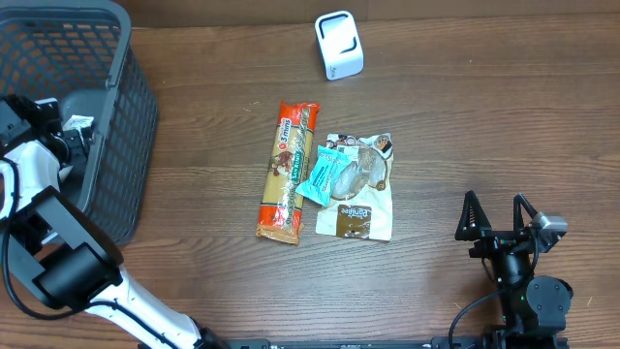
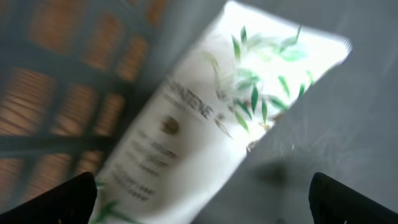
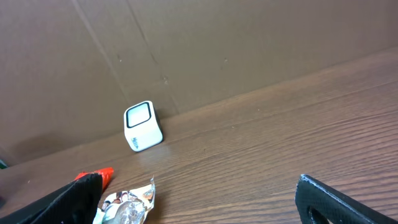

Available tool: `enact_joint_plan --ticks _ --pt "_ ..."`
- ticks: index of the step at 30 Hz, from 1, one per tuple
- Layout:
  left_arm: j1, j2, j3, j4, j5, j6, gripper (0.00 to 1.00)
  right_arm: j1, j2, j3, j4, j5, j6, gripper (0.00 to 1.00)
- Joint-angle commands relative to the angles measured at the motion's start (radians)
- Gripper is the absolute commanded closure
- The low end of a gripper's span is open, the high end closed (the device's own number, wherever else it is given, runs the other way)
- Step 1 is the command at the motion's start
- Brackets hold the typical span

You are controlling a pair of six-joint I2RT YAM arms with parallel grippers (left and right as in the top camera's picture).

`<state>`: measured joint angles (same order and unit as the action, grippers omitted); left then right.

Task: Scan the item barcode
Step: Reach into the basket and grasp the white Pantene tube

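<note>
Your left gripper [image 2: 203, 204] hangs inside the basket [image 1: 138, 105] with its jaws spread as wide as they go and nothing between them. Right beneath it, a white tube [image 2: 186, 124] with green leaf print lies slanted on the basket floor. That looks like the item to scan, though the wrist view is blurred and no barcode shows on the upward face. Treat the tube as light, smooth and a little slippery. It is probably soft-walled, so the body will give if you squeeze hard. The broad flat end at the upper right is thin and likely to flex, so take hold across the width near the middle of the body. Keep your fingers off the back, where the code is probably printed. Your right gripper [image 1: 495, 206] is held above the table [image 1: 484, 116], also fully spread and empty. The scanner [image 1: 339, 45] stands at the far edge, well apart from the basket. A long snack packet [image 1: 289, 173], a blue bar [image 1: 318, 176] and a pouch [image 1: 358, 199] lie clustered between them.
</note>
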<state>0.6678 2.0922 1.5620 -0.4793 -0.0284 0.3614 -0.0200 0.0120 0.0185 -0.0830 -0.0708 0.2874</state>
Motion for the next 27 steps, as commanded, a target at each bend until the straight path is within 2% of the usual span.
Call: enact_joint_plan --ticks 1,4,5,6,8,11,13,17,20,23,27 --pt "0.010 0.060 -0.007 -0.020 -0.008 0.019 0.00 -0.008 -0.007 -0.010 0.004 0.006 -0.001 0.00" --pt "0.019 0.097 -0.007 -0.047 -0.003 0.015 0.00 -0.008 -0.007 -0.010 0.004 0.006 -0.001 0.00" --pt "0.020 0.105 -0.007 -0.051 0.000 0.008 0.03 -0.008 -0.007 -0.010 0.004 0.005 -0.001 0.00" --pt "0.020 0.109 -0.007 -0.052 0.005 -0.001 0.10 -0.008 -0.007 -0.010 0.004 0.006 -0.001 0.00" --pt "0.020 0.109 -0.007 -0.048 0.029 -0.011 0.32 -0.008 -0.007 -0.010 0.004 0.006 -0.001 0.00" --pt "0.018 0.106 -0.006 -0.040 0.064 -0.021 0.76 -0.008 -0.007 -0.010 0.004 0.006 -0.001 0.00" --pt "0.016 0.105 -0.001 -0.040 0.065 -0.054 0.96 -0.008 -0.007 -0.010 0.004 0.005 -0.001 0.00" --pt "0.011 0.098 0.024 -0.057 0.100 -0.134 0.96 -0.008 -0.007 -0.010 0.004 0.006 -0.001 0.00" --pt "0.008 0.071 0.063 -0.097 0.197 -0.169 0.96 -0.008 -0.007 -0.010 0.004 0.005 -0.001 0.00" --pt "0.002 0.028 0.126 -0.151 0.303 -0.185 0.96 -0.008 -0.007 -0.010 0.004 0.006 -0.001 0.00" --pt "-0.010 -0.050 0.249 -0.250 0.349 -0.268 0.96 -0.008 -0.007 -0.010 0.004 0.006 -0.001 0.00"
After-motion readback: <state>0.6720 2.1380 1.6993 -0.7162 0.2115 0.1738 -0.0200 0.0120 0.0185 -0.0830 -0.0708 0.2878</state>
